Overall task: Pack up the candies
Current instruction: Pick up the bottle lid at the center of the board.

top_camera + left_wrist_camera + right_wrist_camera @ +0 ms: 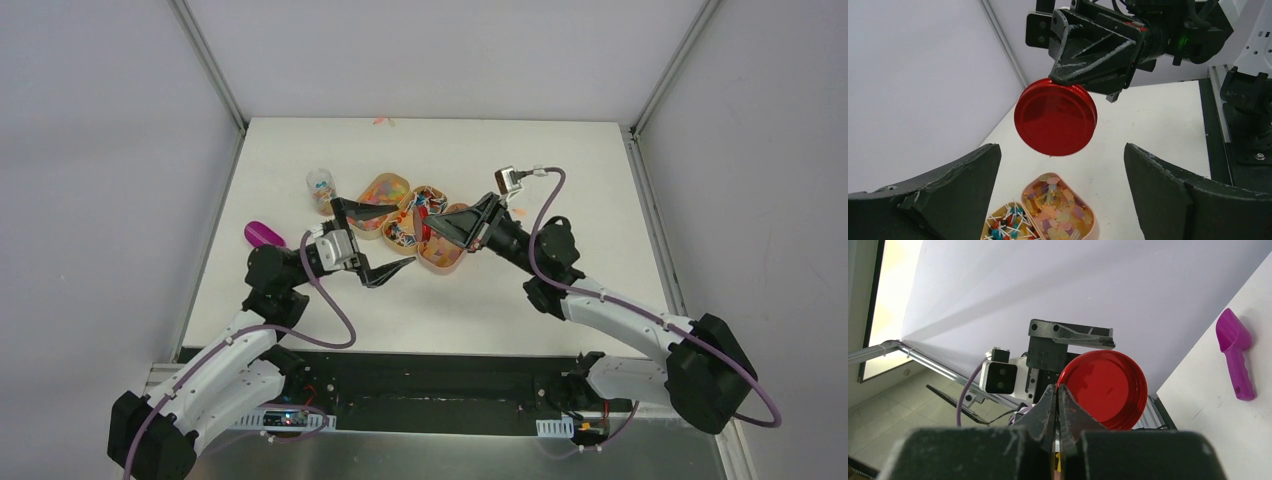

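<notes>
The candies fill three oval trays at mid-table [412,218]. In the left wrist view a pink tray holds pastel gummies [1062,207], and a yellow tray beside it holds red, blue and dark pieces on white sticks [1004,226]. My right gripper [432,226] hangs above the trays, shut on the rim of a flat red round lid [1055,119], also visible as the red lid [1108,386] in the right wrist view. My left gripper [385,242] faces that lid from the left, wide open and empty, its fingers [955,192] apart on either side.
A small clear jar [321,187] with coloured bits inside stands left of the trays. A magenta scoop [262,234] lies near the table's left edge, by the left arm. A few stray bits [384,121] lie at the far edge.
</notes>
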`<state>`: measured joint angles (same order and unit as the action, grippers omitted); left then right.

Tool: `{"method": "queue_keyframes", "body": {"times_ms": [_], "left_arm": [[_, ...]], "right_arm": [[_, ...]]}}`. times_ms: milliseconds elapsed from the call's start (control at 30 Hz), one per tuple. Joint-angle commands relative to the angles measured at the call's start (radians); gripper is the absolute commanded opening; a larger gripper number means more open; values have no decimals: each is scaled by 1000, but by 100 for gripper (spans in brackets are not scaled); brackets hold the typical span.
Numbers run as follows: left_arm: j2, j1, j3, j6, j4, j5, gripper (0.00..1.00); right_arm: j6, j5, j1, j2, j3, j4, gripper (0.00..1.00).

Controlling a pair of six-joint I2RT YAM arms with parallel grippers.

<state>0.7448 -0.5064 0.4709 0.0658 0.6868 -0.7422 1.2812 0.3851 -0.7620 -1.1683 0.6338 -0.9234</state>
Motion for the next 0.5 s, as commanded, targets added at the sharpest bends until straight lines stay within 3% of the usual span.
{"method": "queue_keyframes", "body": {"times_ms": [0, 200, 467], "left_arm": [[47, -21, 101, 70, -79, 42, 95], [64, -27, 109, 87, -86, 61, 93], [79, -27, 126, 96, -108, 38, 86]], "right_arm": [[15, -73, -23, -33, 36, -90, 0], [71, -53, -42, -105, 33, -195, 0], [49, -44, -56, -105, 37, -186, 0]]}}
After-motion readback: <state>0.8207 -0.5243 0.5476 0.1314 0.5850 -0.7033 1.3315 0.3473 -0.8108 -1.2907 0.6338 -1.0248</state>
